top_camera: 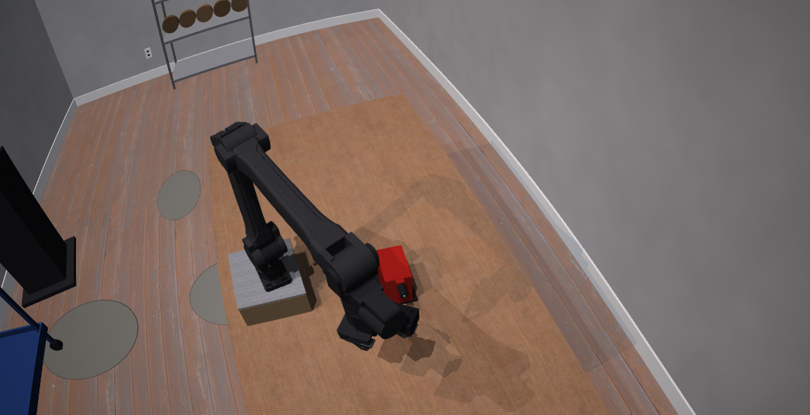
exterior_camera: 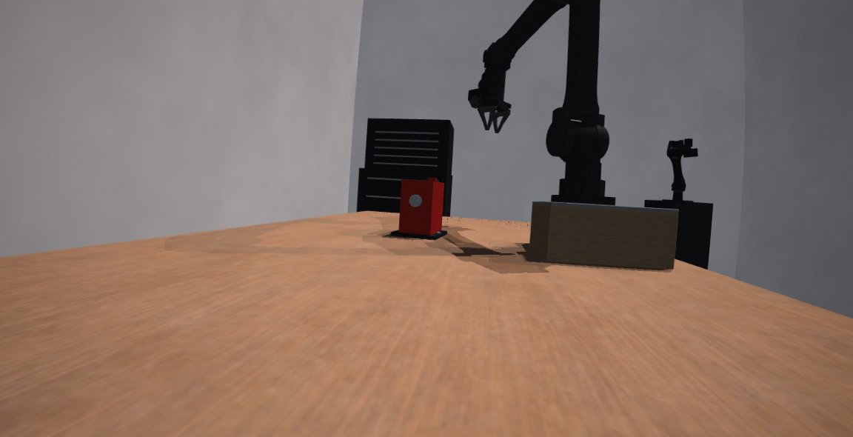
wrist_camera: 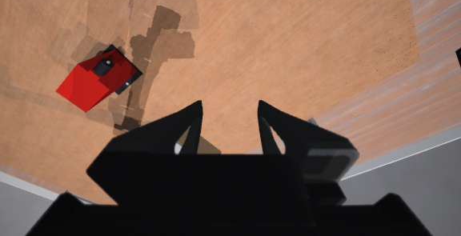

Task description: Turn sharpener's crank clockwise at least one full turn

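The sharpener (top_camera: 396, 271) is a red box on a thin black base, standing on the brown table. Its black crank (top_camera: 402, 290) sits on the near side in the overhead view and shows as a dark knob in the wrist view (wrist_camera: 103, 67). In the exterior view the sharpener (exterior_camera: 420, 207) shows a grey round hole on its front. My gripper (exterior_camera: 494, 119) hangs high above the table, above and to the side of the sharpener, apart from it. In the wrist view its fingers stand half open with nothing between them.
My arm stands on a wooden block (top_camera: 271, 289) on the table, left of the sharpener. A black cabinet (exterior_camera: 406, 163) stands behind the table. A shelf rack (top_camera: 197, 15) stands at the far wall, and a blue cart (top_camera: 20, 367) stands at the left.
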You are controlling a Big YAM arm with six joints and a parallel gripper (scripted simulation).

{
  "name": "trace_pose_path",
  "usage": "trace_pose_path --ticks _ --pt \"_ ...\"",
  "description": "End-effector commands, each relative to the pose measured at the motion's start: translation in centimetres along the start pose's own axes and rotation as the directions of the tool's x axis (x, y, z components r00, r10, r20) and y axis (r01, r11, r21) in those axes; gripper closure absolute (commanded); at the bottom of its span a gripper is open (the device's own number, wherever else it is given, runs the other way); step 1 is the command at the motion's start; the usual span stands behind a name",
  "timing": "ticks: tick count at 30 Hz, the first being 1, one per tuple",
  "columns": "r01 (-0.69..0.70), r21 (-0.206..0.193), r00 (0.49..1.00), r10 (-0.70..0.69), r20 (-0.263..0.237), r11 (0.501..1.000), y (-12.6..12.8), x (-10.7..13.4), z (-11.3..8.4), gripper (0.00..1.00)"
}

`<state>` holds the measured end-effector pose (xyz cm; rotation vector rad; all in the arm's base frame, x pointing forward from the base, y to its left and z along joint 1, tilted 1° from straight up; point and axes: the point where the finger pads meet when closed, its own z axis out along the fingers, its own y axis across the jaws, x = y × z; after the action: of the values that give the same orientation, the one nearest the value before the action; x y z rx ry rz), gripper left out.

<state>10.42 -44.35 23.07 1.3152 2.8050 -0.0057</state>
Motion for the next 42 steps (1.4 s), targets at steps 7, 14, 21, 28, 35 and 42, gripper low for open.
trace_pose_path --ticks 7,14,21,28,35,42 --pt "-0.166 -0.011 0.986 0.166 0.007 0.986 4.1 -0.6 1.4 0.49" --pt "-0.25 -0.025 0.968 0.25 -0.011 0.968 6.1 -1.0 2.7 0.49" --pt "-0.319 -0.028 0.948 0.319 -0.012 0.947 8.6 -1.2 3.5 0.49" --pt "-0.418 -0.035 0.908 0.416 -0.039 0.908 10.9 -1.3 5.0 0.49" --pt "-0.494 -0.037 0.869 0.492 -0.053 0.869 13.4 -1.2 6.0 0.49" --pt "-0.555 -0.037 0.831 0.553 -0.057 0.831 15.8 -0.9 6.7 0.49"
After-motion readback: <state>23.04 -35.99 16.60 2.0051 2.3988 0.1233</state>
